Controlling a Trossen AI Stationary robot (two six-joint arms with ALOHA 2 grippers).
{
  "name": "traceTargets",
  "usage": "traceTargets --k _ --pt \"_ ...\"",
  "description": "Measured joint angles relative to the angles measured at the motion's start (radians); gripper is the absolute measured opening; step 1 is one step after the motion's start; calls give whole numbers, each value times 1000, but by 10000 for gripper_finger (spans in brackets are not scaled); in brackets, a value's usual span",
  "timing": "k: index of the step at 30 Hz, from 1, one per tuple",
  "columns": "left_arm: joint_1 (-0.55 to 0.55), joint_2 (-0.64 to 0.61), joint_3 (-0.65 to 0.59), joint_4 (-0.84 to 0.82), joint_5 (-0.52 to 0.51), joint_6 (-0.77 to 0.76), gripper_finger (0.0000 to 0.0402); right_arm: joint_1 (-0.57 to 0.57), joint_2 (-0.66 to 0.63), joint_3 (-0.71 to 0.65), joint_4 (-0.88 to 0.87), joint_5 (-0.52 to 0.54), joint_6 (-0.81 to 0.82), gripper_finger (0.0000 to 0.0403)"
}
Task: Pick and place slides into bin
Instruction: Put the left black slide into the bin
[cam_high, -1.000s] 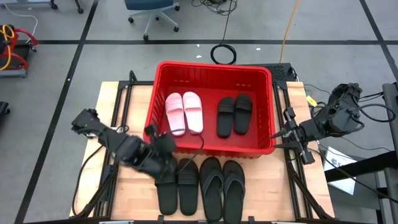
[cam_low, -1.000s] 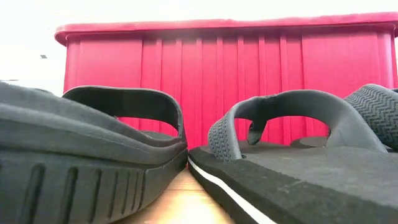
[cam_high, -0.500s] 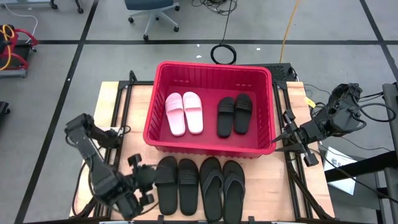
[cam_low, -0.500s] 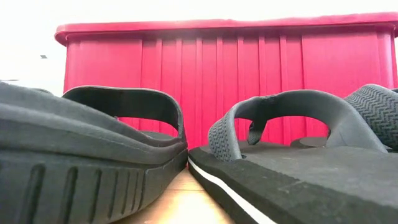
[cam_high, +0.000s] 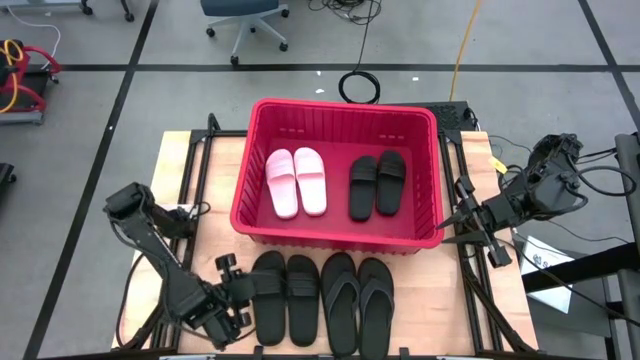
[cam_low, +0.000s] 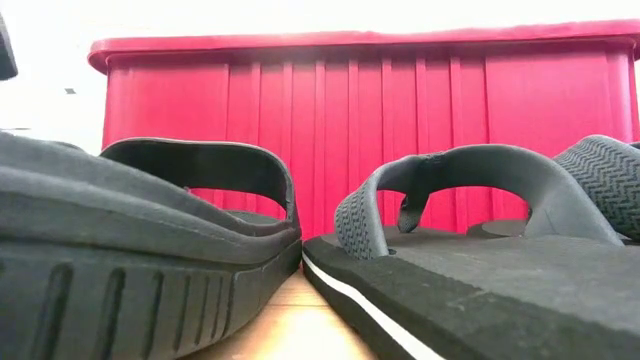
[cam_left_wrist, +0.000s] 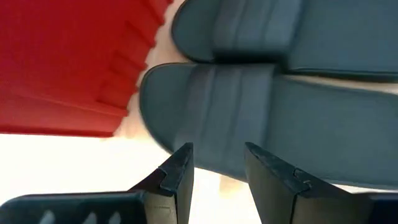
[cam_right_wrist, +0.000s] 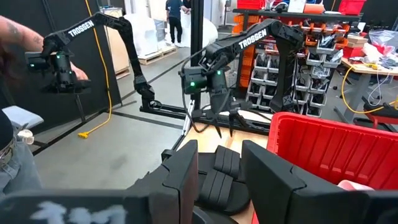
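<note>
The left gripper (cam_high: 243, 293) has moved beside the left black slide (cam_high: 268, 296), fingers (cam_left_wrist: 176, 177) slightly apart, empty. Grasp is likely next. The right gripper (cam_right_wrist: 219, 180) waits beside the bin (cam_high: 335, 244), slightly open, empty.

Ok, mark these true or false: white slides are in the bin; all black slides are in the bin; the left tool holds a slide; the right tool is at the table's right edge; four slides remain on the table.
1. The white slides lie in the red bin. True.
2. All black slides are in the bin. False: only one black wide-strap pair is inside.
3. The left tool holds a slide. False: it is open, beside the wide-strap pair on the table.
4. The right tool is at the table's right edge. True.
5. Four slides remain on the table. True: that pair and the flip-flops.
</note>
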Motion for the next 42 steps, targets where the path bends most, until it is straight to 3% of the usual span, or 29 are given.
traceTargets --k 10,28,35,42 --pt "25 0 -152 321 52 62 138 0 0 0 -6 0 2 116" --pt "34 -1 -203 350 49 194 138 0 -29 0 -3 2 -38 116" --pt "38 0 -111 252 78 216 138 0 -29 0 -3 3 -38 116" --pt "15 0 -42 263 91 178 138 0 -29 0 -3 3 -38 116"
